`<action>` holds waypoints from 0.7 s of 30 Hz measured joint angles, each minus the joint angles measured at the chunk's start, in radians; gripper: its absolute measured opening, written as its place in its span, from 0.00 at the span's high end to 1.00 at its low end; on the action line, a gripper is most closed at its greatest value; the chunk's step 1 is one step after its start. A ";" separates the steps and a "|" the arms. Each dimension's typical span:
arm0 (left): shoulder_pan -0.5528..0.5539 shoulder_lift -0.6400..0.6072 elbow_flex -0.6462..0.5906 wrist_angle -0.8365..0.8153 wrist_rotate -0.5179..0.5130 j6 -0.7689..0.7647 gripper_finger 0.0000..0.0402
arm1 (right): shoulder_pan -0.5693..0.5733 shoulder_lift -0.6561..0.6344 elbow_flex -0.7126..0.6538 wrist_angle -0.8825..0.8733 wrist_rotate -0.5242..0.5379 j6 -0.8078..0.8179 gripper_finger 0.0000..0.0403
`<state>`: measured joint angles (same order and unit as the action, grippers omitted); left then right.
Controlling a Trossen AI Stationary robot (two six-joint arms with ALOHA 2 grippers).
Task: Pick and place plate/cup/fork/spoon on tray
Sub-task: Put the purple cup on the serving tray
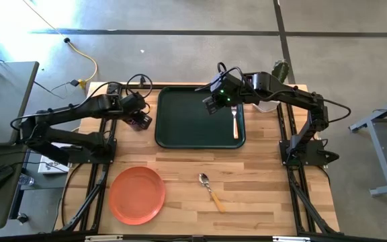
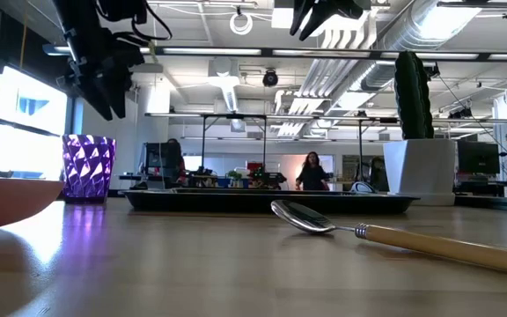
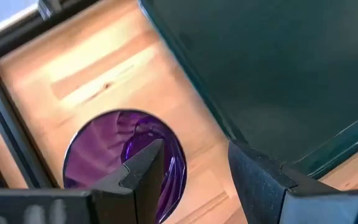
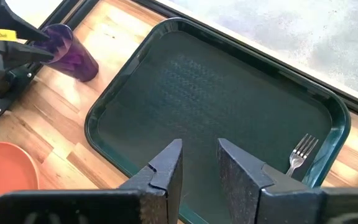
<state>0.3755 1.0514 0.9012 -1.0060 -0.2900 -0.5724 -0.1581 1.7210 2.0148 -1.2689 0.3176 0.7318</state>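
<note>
- Green tray point(image 1: 180, 128) holds only the fork point(image 1: 234, 119), beside the open, empty right gripper point(image 1: 212, 103).
- Purple cup point(image 1: 142, 121) sits on the desk point(image 1: 261, 175) under the open left gripper point(image 1: 138, 115), one finger above its mouth.
- Plate point(image 1: 136, 194) and spoon point(image 1: 211, 190) lie well apart, unplaced.

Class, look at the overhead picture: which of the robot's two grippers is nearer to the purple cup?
The left. The left gripper hangs right over the cup, one finger above its mouth, beside the tray. The right gripper hangs over the tray's far part, near the fork.
</note>
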 joint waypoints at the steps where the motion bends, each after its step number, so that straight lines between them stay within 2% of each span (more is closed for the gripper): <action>1: 0.003 0.007 0.000 -0.005 0.003 -0.011 0.58 | 0.000 0.000 0.000 0.000 0.000 0.000 0.77; 21: 0.012 0.214 0.000 -0.048 0.000 -0.053 0.58 | 0.000 0.000 0.000 -0.001 0.000 -0.027 0.77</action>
<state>0.3870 1.2656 0.9012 -1.0541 -0.2897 -0.6250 -0.1581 1.7214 2.0148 -1.2700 0.3180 0.7052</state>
